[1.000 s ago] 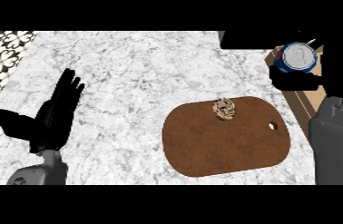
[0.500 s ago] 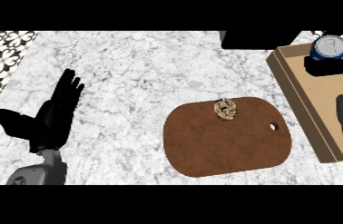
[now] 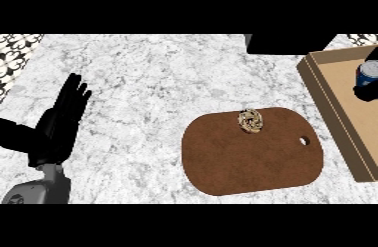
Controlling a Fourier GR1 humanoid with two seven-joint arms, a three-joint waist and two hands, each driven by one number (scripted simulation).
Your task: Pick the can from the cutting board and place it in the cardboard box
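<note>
White-and-grey marbled counter [image 3: 170, 76] all round, with a patterned tile strip [image 3: 16, 53] at the far left and a dark block [image 3: 288, 43] at the top right. Near the middle, a brown cutting board [image 3: 255, 156] with a small hole at its right side, carrying only a little twisted pastry-like item [image 3: 250, 121] near its upper edge. No can left on the board. Over at the right edge, a cardboard box [image 3: 328, 103], open-topped, and above its floor the blue can [image 3: 368, 74] with pale lid showing, upright as far as can be told. Just below the can, a sliver of black, most likely the right hand [image 3: 367, 94], cut off by the picture's edge; impossible to tell whether curled round the can or spread. At the left, resting well apart from everything: the left hand [image 3: 63, 118], fingers straight and up, holding nothing. By judgement, pick and carry done; remaining, at most, setting down and letting go inside the box, if not done already.
</note>
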